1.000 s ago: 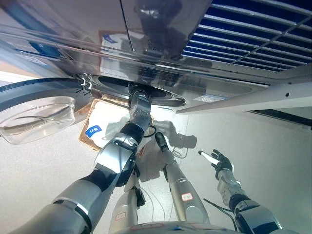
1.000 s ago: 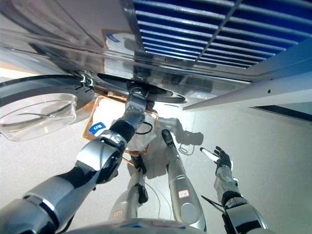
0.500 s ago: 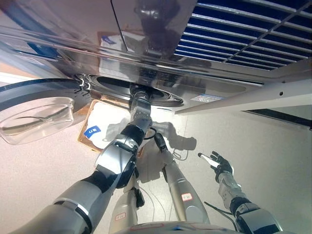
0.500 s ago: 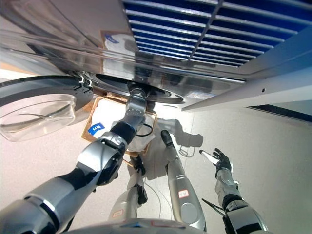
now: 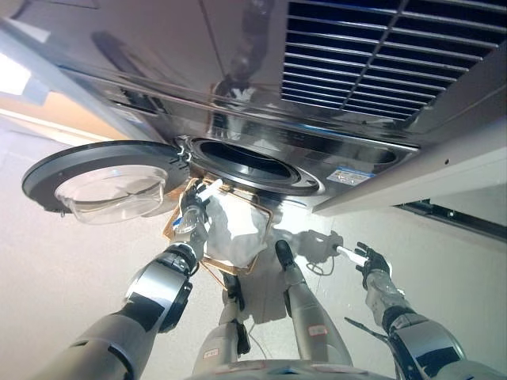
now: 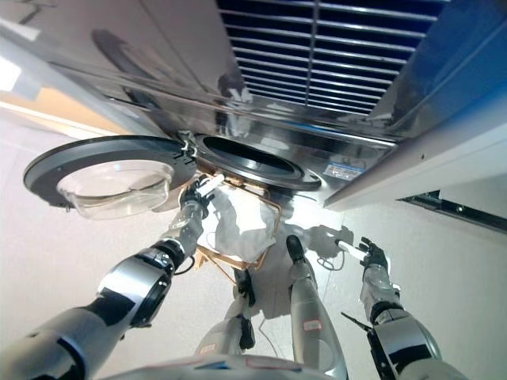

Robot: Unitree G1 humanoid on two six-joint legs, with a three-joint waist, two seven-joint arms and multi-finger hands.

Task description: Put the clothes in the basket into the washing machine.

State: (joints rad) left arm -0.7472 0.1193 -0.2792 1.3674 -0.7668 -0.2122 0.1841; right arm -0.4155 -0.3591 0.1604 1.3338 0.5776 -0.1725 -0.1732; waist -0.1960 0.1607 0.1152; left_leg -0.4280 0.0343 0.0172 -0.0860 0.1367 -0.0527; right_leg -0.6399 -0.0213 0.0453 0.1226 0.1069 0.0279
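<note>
My left hand (image 5: 194, 207), fingers loose and empty, sits at seven o'clock below the washing machine (image 5: 253, 162) opening. White clothes (image 5: 236, 233) lie in the basket (image 5: 207, 269) underneath. My right hand (image 5: 369, 262) hangs spread apart.

1. We see a bright, unevenly lit scene; the pale floor (image 5: 55, 269) reads near white.
2. We note glare and mirror reflections across the washing machine (image 5: 261, 87) front panel.
3. We note soft shadows on the floor below its door opening.
4. Straight lines bow strongly toward the view edges.
</note>
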